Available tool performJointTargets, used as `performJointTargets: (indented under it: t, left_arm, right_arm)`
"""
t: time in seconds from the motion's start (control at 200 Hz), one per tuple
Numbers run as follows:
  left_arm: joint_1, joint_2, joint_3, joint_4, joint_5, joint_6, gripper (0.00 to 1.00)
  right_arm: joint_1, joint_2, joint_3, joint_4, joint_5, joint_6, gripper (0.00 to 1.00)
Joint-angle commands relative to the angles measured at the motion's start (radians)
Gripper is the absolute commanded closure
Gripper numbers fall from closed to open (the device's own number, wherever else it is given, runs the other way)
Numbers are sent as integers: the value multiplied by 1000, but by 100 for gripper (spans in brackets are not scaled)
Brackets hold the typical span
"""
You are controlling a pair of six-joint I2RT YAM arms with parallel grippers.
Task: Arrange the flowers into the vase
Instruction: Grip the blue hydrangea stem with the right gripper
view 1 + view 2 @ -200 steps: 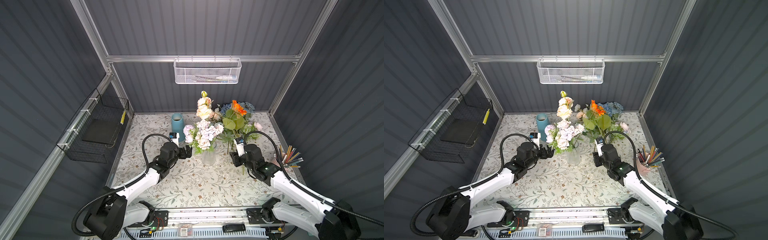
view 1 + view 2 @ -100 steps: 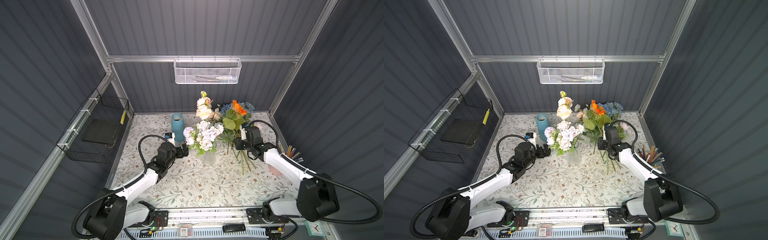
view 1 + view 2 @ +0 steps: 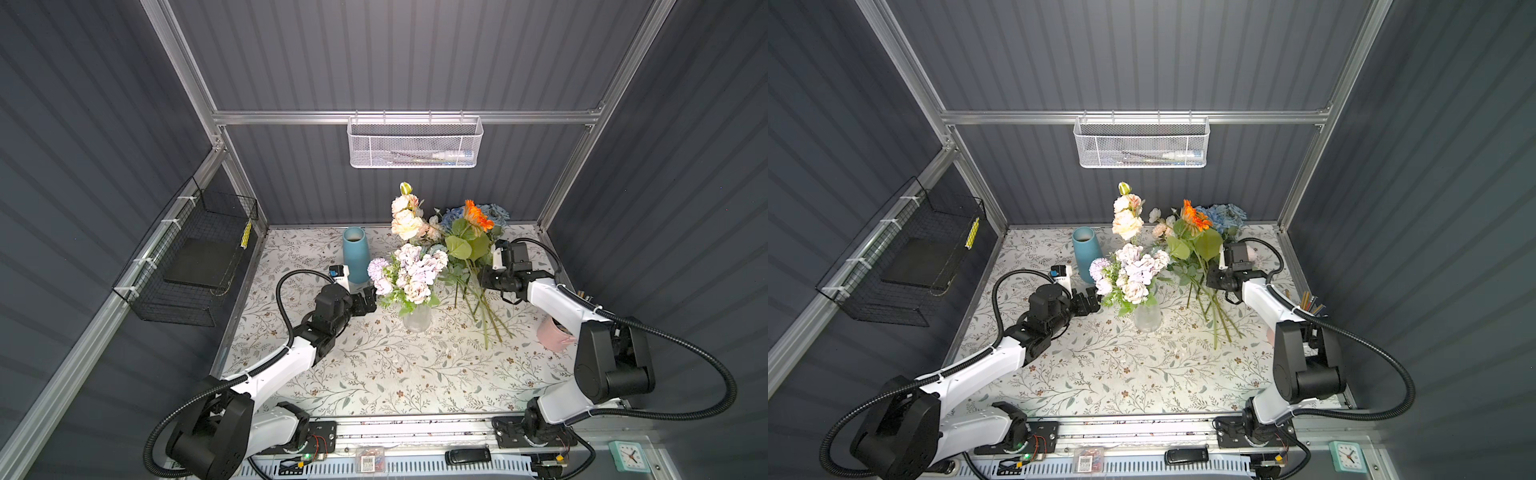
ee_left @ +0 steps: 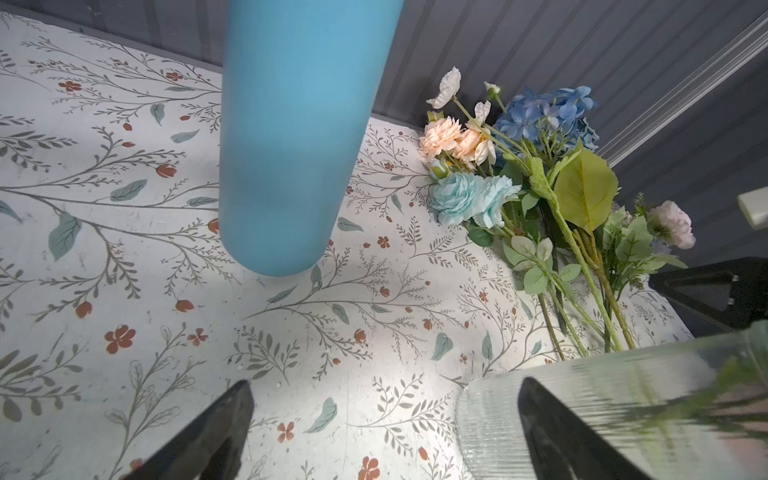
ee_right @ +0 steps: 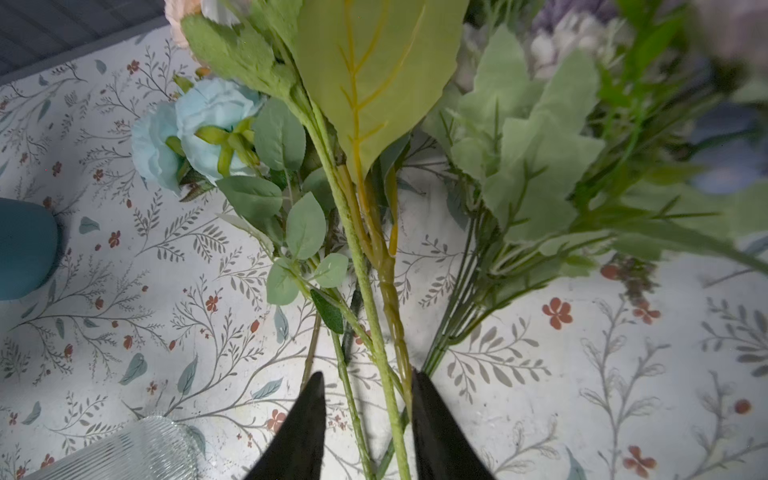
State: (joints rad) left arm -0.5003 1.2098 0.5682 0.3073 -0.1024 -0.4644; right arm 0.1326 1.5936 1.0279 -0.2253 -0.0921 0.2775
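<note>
Between right gripper [image 5: 366, 374] jaws, green flower stems [image 5: 360, 274]

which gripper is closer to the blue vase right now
Left. The left gripper sits just in front of the blue vase, beside the glass vase. The right gripper is across the table, beyond the glass vase, straddling the loose flower stems.

This is a robot test booth in a lab, dressed to look homely. Ribbed dark-grey wall panels [image 3: 395, 62] sit in an aluminium frame [image 3: 407, 117]. Two white robot arms [image 3: 282, 365] stand on a near rail [image 3: 415, 428] with bare wiring. A floral tablecloth [image 3: 395, 374] covers the table. A white mesh basket [image 3: 415, 145] hangs on the far wall and a black wire basket [image 3: 187, 257] on the left.
</note>
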Motion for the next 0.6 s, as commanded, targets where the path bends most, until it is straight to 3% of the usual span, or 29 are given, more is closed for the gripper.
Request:
performJointTargets:
  t: [0.0, 0.595]
  left_arm:
    - [6, 2, 13, 21, -6, 9, 1]
    - [6, -9, 10, 24, -2, 0, 1]
  right_arm:
    - [-6, 33, 18, 10, -30, 8, 63]
    - [-43, 163, 85, 0, -56, 52, 71]
